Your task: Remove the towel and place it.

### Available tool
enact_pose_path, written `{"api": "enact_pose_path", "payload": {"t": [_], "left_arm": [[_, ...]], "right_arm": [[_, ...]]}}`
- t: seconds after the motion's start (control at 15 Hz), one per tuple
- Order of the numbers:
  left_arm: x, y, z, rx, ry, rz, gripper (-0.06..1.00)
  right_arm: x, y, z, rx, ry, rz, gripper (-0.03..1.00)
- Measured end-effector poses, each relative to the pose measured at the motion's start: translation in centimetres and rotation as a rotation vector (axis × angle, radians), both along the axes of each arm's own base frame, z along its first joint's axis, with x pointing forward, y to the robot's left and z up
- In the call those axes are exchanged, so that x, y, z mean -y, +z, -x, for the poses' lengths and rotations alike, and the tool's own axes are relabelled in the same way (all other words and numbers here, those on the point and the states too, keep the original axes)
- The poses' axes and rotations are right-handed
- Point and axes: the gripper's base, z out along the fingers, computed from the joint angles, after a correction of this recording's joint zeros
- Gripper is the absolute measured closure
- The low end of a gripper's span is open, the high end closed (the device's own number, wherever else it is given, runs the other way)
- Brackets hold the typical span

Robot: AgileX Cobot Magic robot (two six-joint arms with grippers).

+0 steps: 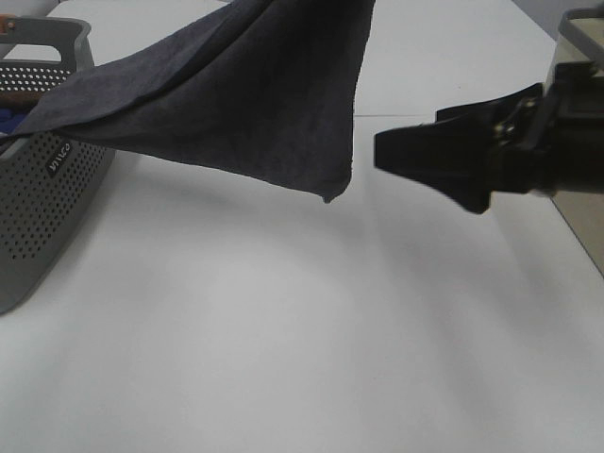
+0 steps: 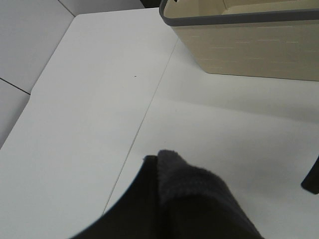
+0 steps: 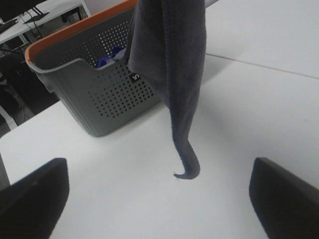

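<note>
Hanging in the air as a wide sheet: the towel point(image 1: 236, 94), with one end reaching over the rim of the grey perforated basket point(image 1: 47, 208) and the lowest corner free above the white table point(image 1: 283, 359). Inside that basket, a blue cloth point(image 3: 112, 57). Near the hanging corner, spread wide and holding nothing: the right gripper point(image 3: 159, 206). Shut on the towel: the left gripper, with dark cloth at its fingertips in its wrist view. Farther off on the table, a beige bin point(image 2: 249, 50).
</note>
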Motion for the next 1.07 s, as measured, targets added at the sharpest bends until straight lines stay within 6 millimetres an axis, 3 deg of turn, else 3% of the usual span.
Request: {"api": "enact_pose_path", "payload": {"t": [0.2, 0.47, 0.67, 0.8, 0.93, 1.07], "left_arm": [[0.0, 0.0, 0.0, -0.003, 0.0, 0.007, 0.94], [0.1, 0.2, 0.0, -0.01, 0.017, 0.05, 0.94], [0.3, 0.5, -0.1, -0.015, 0.037, 0.103, 0.94], [0.3, 0.5, -0.1, -0.022, 0.044, 0.114, 0.94], [0.3, 0.5, -0.1, -0.022, 0.045, 0.116, 0.94], [0.3, 0.5, -0.1, -0.022, 0.045, 0.116, 0.94]], "right_arm": [[-2.2, -2.3, -2.7, -0.049, -0.017, 0.122, 0.04], [-3.7, -3.5, -5.4, -0.099, 0.038, 0.101, 0.06], [-4.5, -4.7, -6.9, -0.137, 0.065, 0.091, 0.18], [-4.5, -4.8, -6.9, -0.146, 0.065, 0.086, 0.38], [-4.5, -4.8, -7.0, -0.175, 0.046, 0.072, 0.7], [-4.5, -4.8, -7.0, -0.187, 0.04, 0.069, 0.93]]}}
